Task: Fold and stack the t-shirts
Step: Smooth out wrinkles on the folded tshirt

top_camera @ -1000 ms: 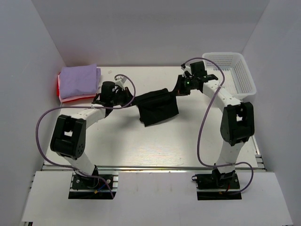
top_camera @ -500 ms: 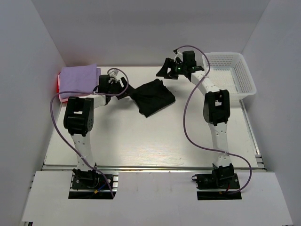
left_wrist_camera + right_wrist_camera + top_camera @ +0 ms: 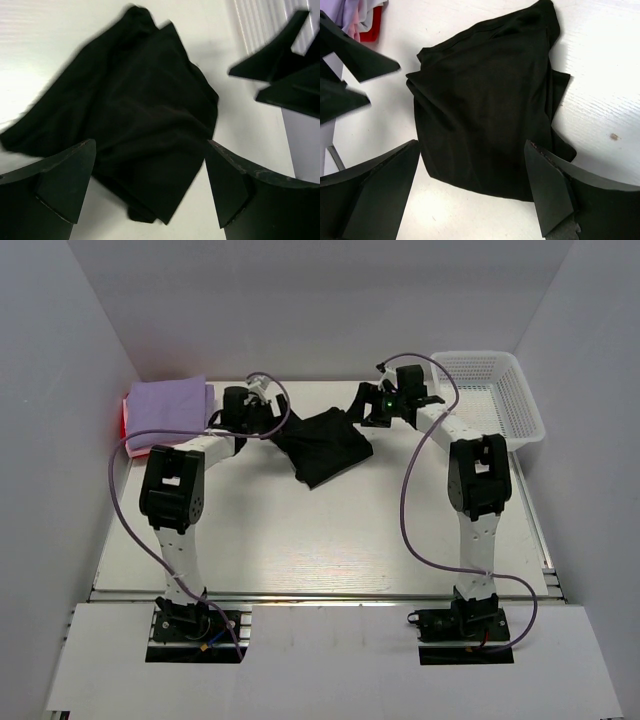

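The black t-shirt (image 3: 325, 445) lies loosely folded and rumpled on the table at the back middle, held by neither gripper. My left gripper (image 3: 268, 416) hovers at its left edge, jaws open wide and empty, with the black t-shirt (image 3: 140, 110) spread below it. Just off the cloth's right corner, my right gripper (image 3: 368, 406) is open too, and the black t-shirt (image 3: 485, 115) fills its view. A folded lavender t-shirt (image 3: 168, 408) rests on a red-pink t-shirt (image 3: 126, 428) at the back left.
A white mesh basket (image 3: 522, 410) stands at the back right corner. White walls close in the table on the left, back and right. The lavender and red-pink stack (image 3: 357, 15) sits just beyond the left fingers (image 3: 355, 55) in the right wrist view.
Both grippers have opened and let go of the black t-shirt, which was stretched between them. It now lies in a heap further back, and both arms have reached toward the back.
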Robot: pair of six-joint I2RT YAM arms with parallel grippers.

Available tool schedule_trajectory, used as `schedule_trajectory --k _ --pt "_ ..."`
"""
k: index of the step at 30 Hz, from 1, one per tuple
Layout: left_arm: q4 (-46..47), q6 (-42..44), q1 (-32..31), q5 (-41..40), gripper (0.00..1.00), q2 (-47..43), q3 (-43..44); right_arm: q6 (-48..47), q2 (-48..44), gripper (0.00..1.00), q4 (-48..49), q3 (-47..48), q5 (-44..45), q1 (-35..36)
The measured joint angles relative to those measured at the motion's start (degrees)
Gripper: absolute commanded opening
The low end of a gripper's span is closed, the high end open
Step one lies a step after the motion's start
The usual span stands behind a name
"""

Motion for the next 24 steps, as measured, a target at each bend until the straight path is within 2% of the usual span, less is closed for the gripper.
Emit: schedule_trajectory --k 7,11,14,18,21,24 --pt "-1.2 1.9 -7.8 2.7 1.00 4.9 3.8 -0.5 1.9 0.90 0.5 -1.2 -0.5 0.9" --pt "-0.3 2.2 -9.4 4.4 1.00 5.8 0.3 0.0 3.2 0.90 1.7 -5.0 -1.2 1.3" --pt "3.3 2.5 -9.6 6.8 1.00 5.7 -4.6 2.1 2.1 0.90 8.4 -11.7 -3.2 1.5" --pt "8.2 3.1 -10.0 8.8 1.00 3.4 -10.3 4.3 -4.1 0.90 17.0 -24.3 -4.9 1.6" --pt "9.8 4.2 -11.4 10.1 1.00 -0.4 -16.4 5.7 -10.7 0.90 21.9 -35.5 -5.5 2.3" --pt "6.9 6.3 -14.3 9.9 1.00 -6.8 -23.2 6.5 -19.6 0.90 23.2 -47.3 -5.3 4.1"
